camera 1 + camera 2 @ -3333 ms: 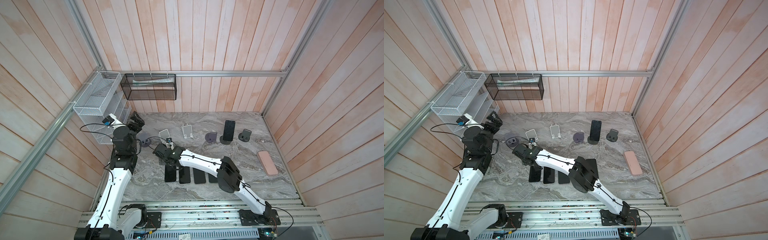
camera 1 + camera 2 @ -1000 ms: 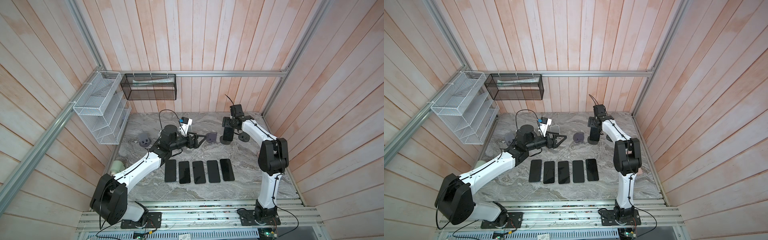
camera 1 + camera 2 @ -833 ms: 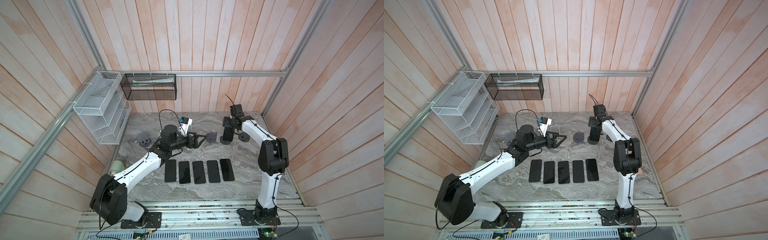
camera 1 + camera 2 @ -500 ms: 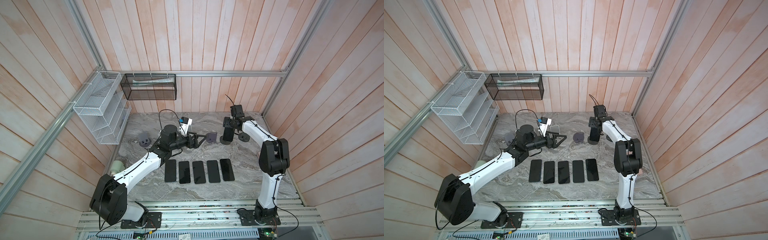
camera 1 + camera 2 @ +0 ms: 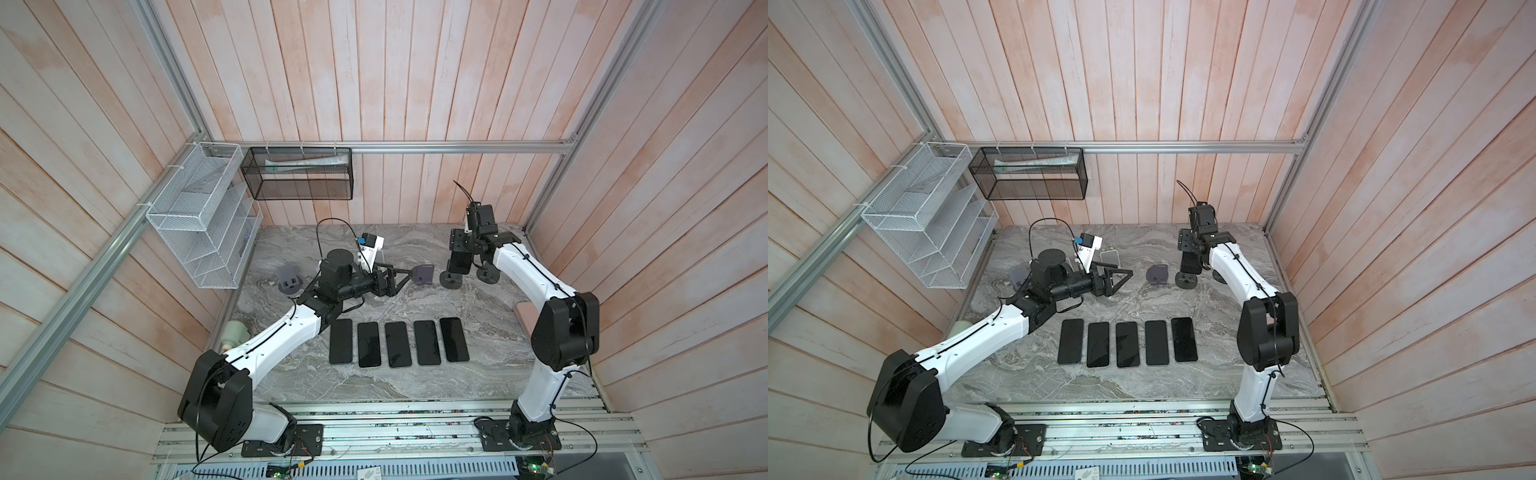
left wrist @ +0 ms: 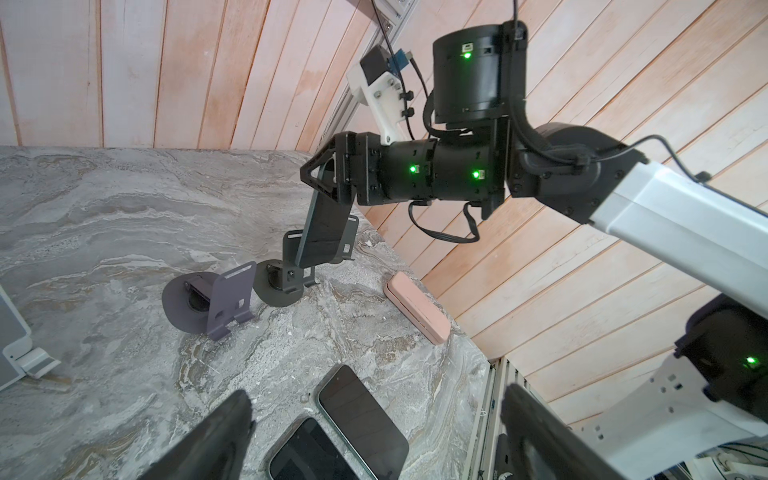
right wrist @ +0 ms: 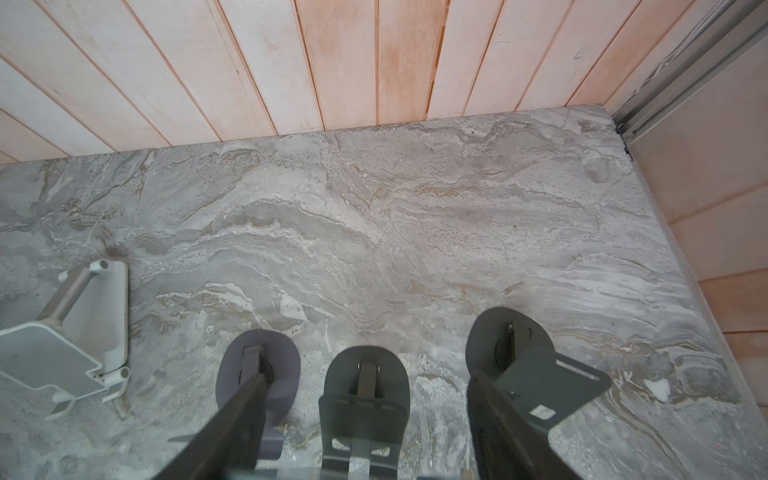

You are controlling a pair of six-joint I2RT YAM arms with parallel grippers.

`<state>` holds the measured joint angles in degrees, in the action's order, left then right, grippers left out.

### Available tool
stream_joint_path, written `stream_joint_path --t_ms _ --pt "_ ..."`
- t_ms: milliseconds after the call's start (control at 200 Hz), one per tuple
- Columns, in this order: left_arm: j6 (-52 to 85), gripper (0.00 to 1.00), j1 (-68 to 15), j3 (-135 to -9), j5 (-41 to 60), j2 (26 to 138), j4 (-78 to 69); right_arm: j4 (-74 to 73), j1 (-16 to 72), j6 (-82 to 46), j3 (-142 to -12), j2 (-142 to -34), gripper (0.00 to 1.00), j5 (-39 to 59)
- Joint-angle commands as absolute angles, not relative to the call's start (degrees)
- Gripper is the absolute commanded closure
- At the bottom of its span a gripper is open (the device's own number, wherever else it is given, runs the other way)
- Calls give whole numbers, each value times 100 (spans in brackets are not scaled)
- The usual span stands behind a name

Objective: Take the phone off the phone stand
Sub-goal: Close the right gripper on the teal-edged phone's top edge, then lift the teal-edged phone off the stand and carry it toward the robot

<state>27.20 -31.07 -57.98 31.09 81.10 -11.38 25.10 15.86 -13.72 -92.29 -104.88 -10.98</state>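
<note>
A dark phone [image 5: 458,262] is held lifted off a dark round-based phone stand [image 5: 452,283] at the back right of the marble table, seen in both top views [image 5: 1190,262]. My right gripper [image 5: 460,254] reaches down over it and is shut on the phone's upper edges; the left wrist view shows the phone [image 6: 324,232] hanging from those jaws [image 6: 326,183] above the stand [image 6: 282,282]. In the right wrist view my right gripper [image 7: 368,378] straddles the stand [image 7: 365,399]. My left gripper [image 5: 405,277] hovers open mid-table, holding nothing [image 6: 374,415].
A purple stand [image 5: 423,274] sits just left of the phone's stand, another dark stand [image 5: 488,274] just right. A white stand [image 5: 1111,257] and a grey stand [image 5: 289,280] lie further left. Several phones [image 5: 399,344] lie flat in a row. A pink case [image 6: 417,311] lies by the right wall.
The right gripper's jaws have drawn in onto the phone's edges. The left arm has not moved and its gripper stays open.
</note>
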Motion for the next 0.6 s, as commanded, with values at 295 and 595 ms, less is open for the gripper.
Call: stream_joint_path --t_ms 295,595 --pt "2650 5 -3083 -5836 3139 7980 -1207 2474 1600 -1084 -9029 -10163 35 -1226" --pt "2704 5 -3085 -5851 3190 7949 -1230 2432 1599 -940 -7764 -9000 35 -1463"
